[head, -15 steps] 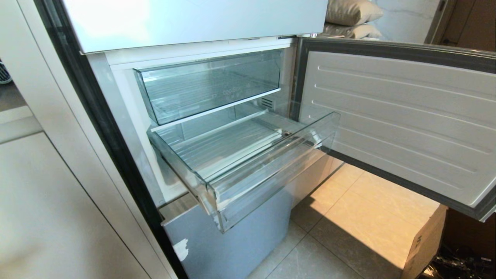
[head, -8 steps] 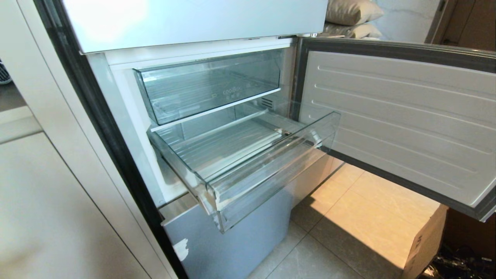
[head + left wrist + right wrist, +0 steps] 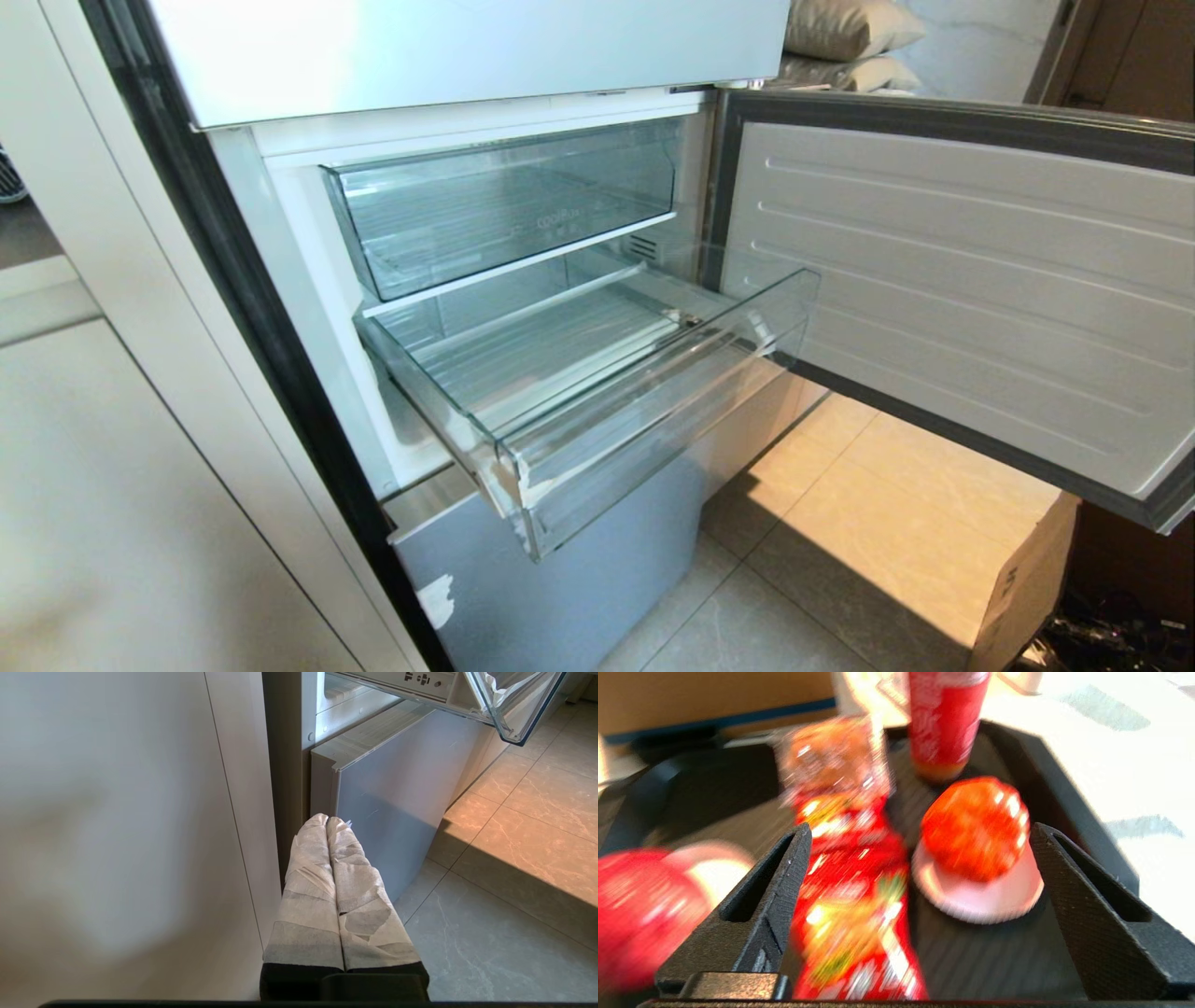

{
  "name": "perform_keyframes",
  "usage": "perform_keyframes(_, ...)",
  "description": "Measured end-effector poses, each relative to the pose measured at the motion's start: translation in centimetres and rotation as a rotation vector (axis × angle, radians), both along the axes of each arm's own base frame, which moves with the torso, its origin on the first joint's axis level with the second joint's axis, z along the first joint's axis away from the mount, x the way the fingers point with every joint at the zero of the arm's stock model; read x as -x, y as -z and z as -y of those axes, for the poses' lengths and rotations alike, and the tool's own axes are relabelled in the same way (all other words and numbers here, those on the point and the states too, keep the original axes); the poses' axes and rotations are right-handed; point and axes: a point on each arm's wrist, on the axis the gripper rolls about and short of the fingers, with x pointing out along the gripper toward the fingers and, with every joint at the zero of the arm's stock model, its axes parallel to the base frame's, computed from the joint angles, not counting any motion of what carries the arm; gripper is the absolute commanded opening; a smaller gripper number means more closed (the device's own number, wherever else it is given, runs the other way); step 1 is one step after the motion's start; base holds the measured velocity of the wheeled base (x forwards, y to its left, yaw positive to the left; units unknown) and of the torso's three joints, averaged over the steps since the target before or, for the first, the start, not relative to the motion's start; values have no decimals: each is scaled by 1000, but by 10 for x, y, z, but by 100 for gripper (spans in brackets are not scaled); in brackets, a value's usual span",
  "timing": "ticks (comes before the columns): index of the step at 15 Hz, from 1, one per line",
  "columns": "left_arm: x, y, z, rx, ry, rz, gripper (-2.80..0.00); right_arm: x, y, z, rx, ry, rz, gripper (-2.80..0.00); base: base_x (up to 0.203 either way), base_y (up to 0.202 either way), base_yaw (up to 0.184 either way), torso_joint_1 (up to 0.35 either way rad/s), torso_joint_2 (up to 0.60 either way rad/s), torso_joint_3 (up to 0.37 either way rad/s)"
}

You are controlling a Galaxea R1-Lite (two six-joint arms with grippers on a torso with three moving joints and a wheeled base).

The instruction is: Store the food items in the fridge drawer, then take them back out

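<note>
Clear plastic drawer [image 3: 597, 392] stands pulled out of the fridge [image 3: 467, 56], nothing in it, door [image 3: 952, 280] swung wide at 3 o'clock. Right pincer [image 3: 920, 868] hovers spread wide and holding nothing above a black tray [image 3: 1017, 961]: tomato [image 3: 976, 828] on a white dish at 1 o'clock, red packet [image 3: 850, 896] between the fingers. Left pincer [image 3: 327, 821] is pressed shut, empty, near the floor [image 3: 490, 933].

Sunlight fell across the pale tiled floor [image 3: 896, 485]; a cardboard box [image 3: 1022, 588] stood beneath the open fridge door [image 3: 962, 280], pillows [image 3: 845, 42] beyond.
</note>
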Motion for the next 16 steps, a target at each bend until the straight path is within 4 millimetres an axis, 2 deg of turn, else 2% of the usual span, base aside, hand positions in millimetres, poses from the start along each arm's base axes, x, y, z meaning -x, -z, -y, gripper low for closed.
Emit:
perform_keyframes(3, 0, 0, 0, 0, 0, 0, -280, 1, 8, 20, 4, 19, -14, 0, 0, 0, 0, 0, 0, 0)
perform_keyframes(11, 0, 0, 0, 0, 0, 0, -280, 3, 36, 45, -24, 6, -6, 0, 0, 0, 0, 0, 0, 0)
perform_keyframes(16, 0, 0, 0, 0, 0, 0, -280, 8, 39, 63, 12, 29, 6, 0, 0, 0, 0, 0, 0, 0)
